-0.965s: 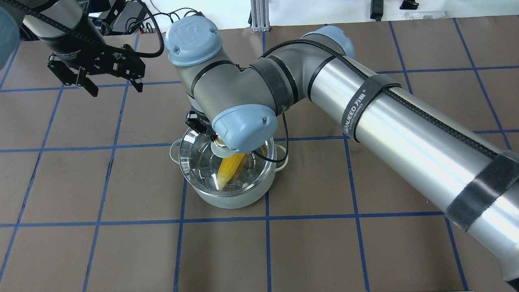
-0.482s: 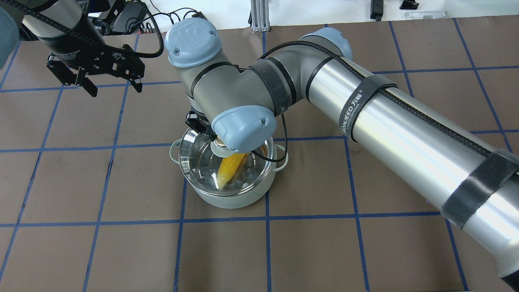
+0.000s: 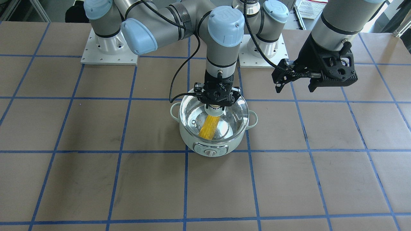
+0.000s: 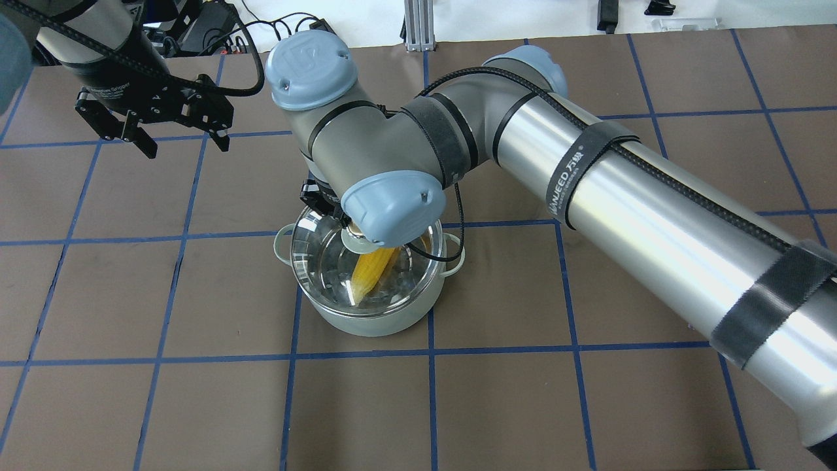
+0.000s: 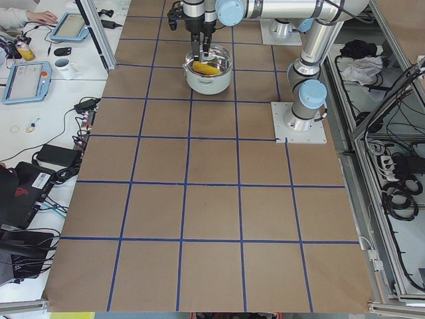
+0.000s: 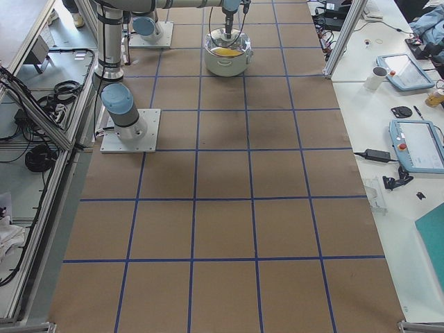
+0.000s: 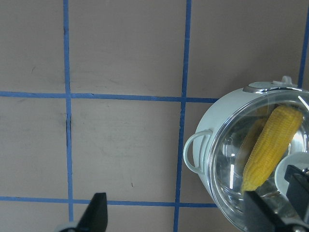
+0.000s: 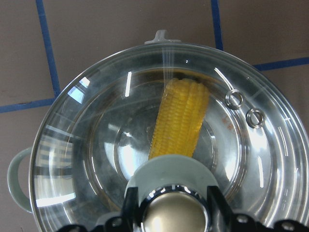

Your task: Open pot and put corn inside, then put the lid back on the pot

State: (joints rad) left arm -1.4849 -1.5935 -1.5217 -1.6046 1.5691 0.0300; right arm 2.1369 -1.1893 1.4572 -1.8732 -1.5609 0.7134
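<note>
The dark strap [image 4: 579, 171] round the right arm [image 4: 660, 216] carries white lettering that reads "ANJEED"; its first letter is cut off at the strap's edge, and the small characters after it are too fine to read. A blue joint cap [image 3: 225, 30] on that arm bears a raised UR mark.

The right gripper [image 3: 217, 103] points straight down. Its fingers [image 8: 131, 205] are pressed against opposite sides of the beige knob [image 8: 175, 215] of the lid [image 8: 96, 145].

The glass lid sits level on the rim of the pot [image 3: 205, 141]. Through the glass the corn [image 8: 181, 121] lies aslant in the steel bowl, with one end hidden under the lid's mint centre.

The pot stands about midway between the robot-side edge and the operators' edge of the worktop [image 3: 96, 179], in front of the gap between the two arm bases. Its control panel [image 3: 210, 150] faces the operators' edge.

The left gripper [image 3: 294, 86] hangs above the paper toward the worktop's left end, well apart from the pot. Its fingers are spread wide and hold nothing.
</note>
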